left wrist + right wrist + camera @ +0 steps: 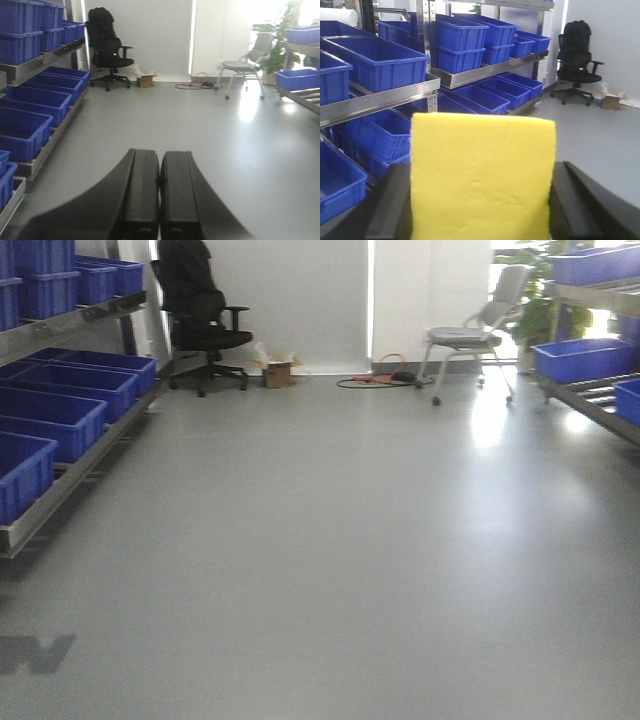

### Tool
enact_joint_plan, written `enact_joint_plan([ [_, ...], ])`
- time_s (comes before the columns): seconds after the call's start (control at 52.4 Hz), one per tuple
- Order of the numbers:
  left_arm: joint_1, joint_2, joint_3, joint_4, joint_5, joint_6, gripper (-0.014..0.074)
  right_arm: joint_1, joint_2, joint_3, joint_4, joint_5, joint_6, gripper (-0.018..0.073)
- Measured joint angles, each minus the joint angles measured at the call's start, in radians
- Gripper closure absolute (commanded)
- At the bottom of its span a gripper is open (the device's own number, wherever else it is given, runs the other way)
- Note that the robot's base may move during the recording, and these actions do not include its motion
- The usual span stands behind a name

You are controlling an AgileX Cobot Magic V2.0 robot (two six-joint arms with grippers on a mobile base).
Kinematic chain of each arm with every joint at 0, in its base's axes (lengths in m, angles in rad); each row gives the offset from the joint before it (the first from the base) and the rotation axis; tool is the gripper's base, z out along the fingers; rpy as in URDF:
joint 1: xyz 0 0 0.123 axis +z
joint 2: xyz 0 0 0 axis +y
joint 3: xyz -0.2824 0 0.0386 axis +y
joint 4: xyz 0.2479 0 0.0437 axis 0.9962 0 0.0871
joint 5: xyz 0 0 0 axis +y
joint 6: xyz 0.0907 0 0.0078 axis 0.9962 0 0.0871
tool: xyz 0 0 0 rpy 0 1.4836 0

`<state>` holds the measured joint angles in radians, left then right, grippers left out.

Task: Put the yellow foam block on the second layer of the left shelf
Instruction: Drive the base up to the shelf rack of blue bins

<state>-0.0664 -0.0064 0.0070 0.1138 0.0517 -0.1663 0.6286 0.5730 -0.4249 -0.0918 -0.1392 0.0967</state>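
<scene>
The yellow foam block [482, 175] fills the lower middle of the right wrist view, a bright yellow cube held between the two black fingers [390, 205] of my right gripper [481, 167], which is shut on it. Behind it stands the left shelf [395, 97], a steel rack whose layers carry blue bins. That same left shelf [60, 315] runs along the left side of the front view. My left gripper [159, 157] is shut with nothing between its black fingers, low over the grey floor. Neither gripper appears in the front view.
Blue bins [50, 420] line the left shelf. Another rack with blue bins [585, 360] stands on the right. A black office chair [205, 325], a cardboard box [279, 371], an orange cable [385, 377] and a grey folding chair [475, 335] sit along the far wall.
</scene>
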Motion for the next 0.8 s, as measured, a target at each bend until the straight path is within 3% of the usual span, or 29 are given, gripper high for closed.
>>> enact_joint_plan([
  [0.802, 0.000, 0.000, 0.000, 0.000, 0.000, 0.000, 0.0461, 0.000, 0.000, 0.000, 0.000, 0.000, 0.000, 0.0261],
])
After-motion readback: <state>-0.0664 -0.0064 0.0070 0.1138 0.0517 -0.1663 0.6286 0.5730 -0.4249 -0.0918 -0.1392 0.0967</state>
